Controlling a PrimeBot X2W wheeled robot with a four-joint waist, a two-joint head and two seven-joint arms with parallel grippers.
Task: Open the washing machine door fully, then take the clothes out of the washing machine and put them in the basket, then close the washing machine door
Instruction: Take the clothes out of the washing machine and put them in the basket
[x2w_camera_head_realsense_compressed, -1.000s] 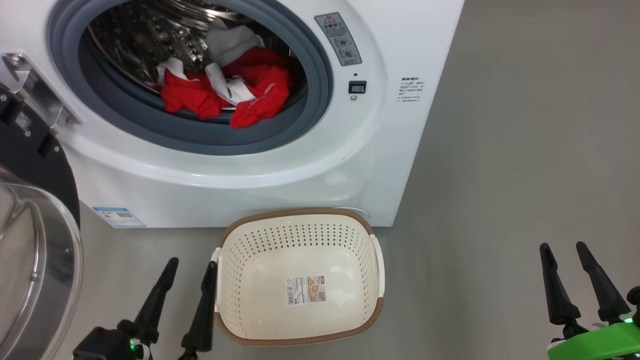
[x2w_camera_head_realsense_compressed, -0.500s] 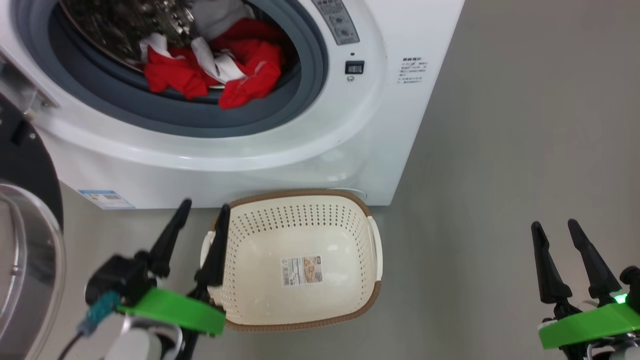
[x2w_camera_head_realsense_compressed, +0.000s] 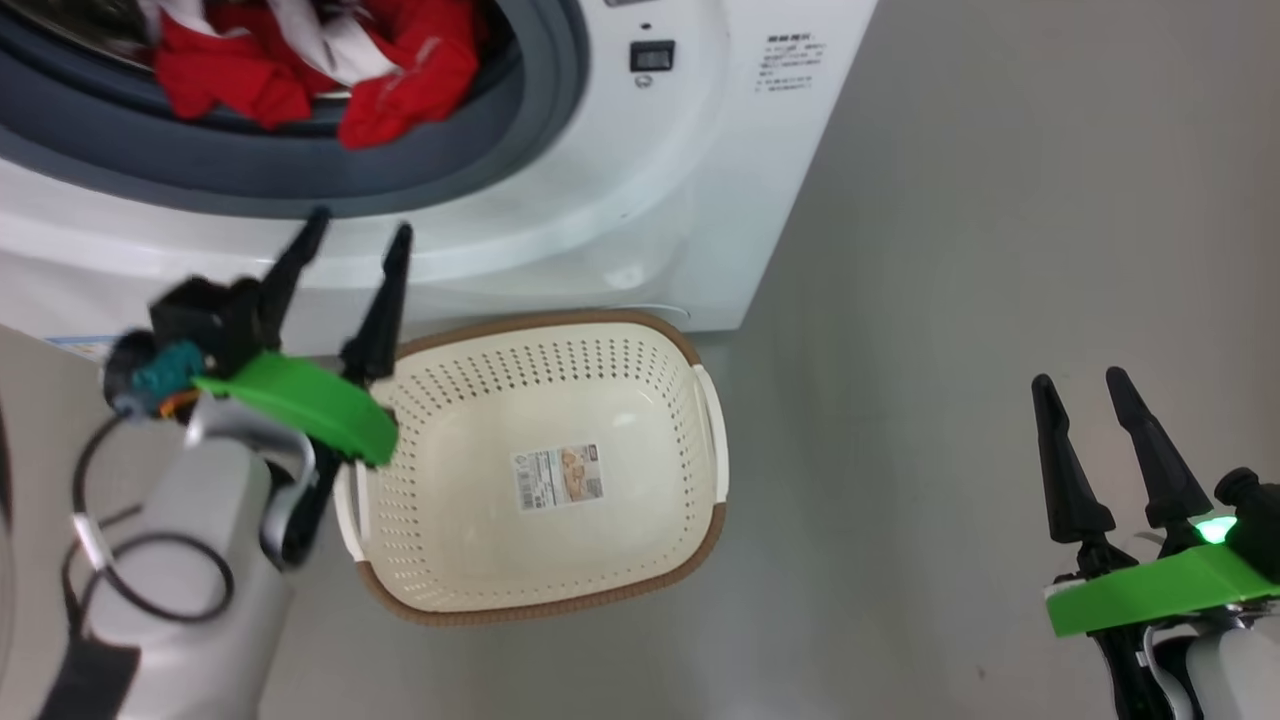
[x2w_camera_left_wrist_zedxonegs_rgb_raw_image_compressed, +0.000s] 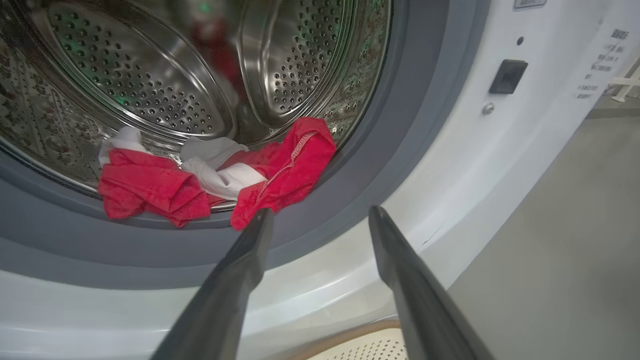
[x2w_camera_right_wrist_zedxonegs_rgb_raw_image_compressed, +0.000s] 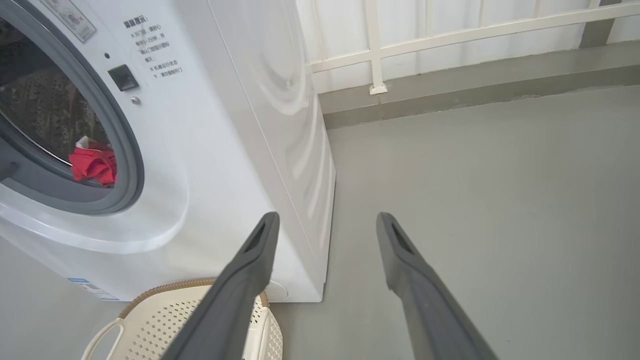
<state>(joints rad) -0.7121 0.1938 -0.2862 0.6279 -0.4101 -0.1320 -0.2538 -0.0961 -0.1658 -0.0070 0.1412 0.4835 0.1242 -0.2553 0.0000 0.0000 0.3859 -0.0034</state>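
The washing machine (x2w_camera_head_realsense_compressed: 620, 190) stands with its round opening uncovered; its door is out of view. Red and white clothes (x2w_camera_head_realsense_compressed: 300, 70) lie at the drum's front, draped on the grey rubber ring (x2w_camera_left_wrist_zedxonegs_rgb_raw_image_compressed: 390, 125). In the left wrist view the clothes (x2w_camera_left_wrist_zedxonegs_rgb_raw_image_compressed: 165, 185) sit just beyond my fingertips. My left gripper (x2w_camera_head_realsense_compressed: 360, 221) is open and empty, held before the machine's white lip below the opening. The cream basket (x2w_camera_head_realsense_compressed: 560, 365) stands empty on the floor against the machine. My right gripper (x2w_camera_head_realsense_compressed: 1078, 376) is open and empty, low at the right over bare floor.
Grey floor (x2w_camera_head_realsense_compressed: 950, 300) stretches to the right of the machine. A white railing (x2w_camera_right_wrist_zedxonegs_rgb_raw_image_compressed: 375, 45) and a low ledge run behind it. A black cable loops (x2w_camera_head_realsense_compressed: 150, 580) along my left forearm beside the basket's left handle.
My left gripper has moved from beside the basket to the machine's front lip, toward the clothes. The head camera has shifted, sliding the scene up and left. The right gripper stays open.
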